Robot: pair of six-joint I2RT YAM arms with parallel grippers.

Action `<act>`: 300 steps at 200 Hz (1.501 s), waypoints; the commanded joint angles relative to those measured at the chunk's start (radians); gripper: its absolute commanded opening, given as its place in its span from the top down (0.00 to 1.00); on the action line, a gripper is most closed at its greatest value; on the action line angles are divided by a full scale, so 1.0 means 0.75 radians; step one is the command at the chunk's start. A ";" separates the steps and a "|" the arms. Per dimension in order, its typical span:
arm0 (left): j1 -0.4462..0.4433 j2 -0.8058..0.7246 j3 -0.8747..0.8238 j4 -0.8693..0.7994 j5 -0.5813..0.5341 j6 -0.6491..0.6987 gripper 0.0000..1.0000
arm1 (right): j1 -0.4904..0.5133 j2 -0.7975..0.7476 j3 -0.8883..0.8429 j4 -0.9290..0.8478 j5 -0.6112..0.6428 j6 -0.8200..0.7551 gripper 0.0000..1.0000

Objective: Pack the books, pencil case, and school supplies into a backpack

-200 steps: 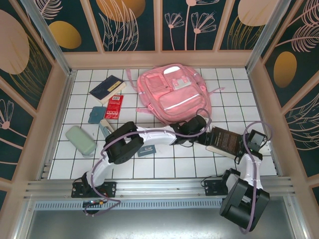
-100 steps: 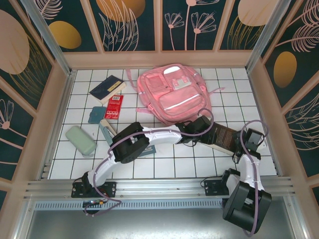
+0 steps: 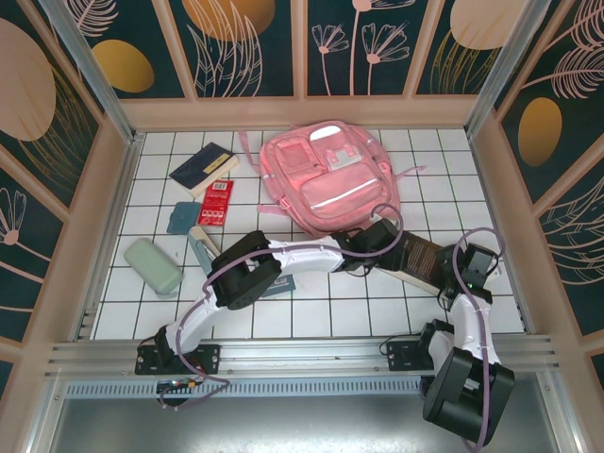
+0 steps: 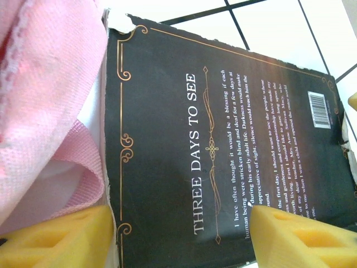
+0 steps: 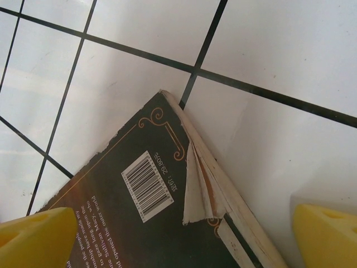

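My left gripper (image 4: 178, 245) has its jaws well apart and holds nothing. One yellow pad (image 4: 61, 240) sits just off the book's head edge by the pink strap (image 4: 83, 184), and the other is over the cover. I can't tell whether either touches. My right gripper (image 5: 181, 237) is spread wide and holds nothing, straddling the barcode corner where the cover is torn and peeling.

The thick dark brown book (image 3: 427, 261) lies flat, back cover up, on the right half of the desk (image 3: 311, 316) toward its front edge. Its long axis runs diagonally, head end against the backpack (image 3: 326, 179) and barcode end toward the desk's front right corner.

Against a second ago, the left gripper is about as far right, so it covers about as much of the book's head end. The right wrist has come in leftward, and less cover shows from above. The right jaws are as wide as before.
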 commanded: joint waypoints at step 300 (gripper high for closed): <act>0.154 -0.266 -0.356 0.083 -0.087 -0.044 0.39 | 0.325 -0.233 0.032 0.173 -0.602 -0.004 0.59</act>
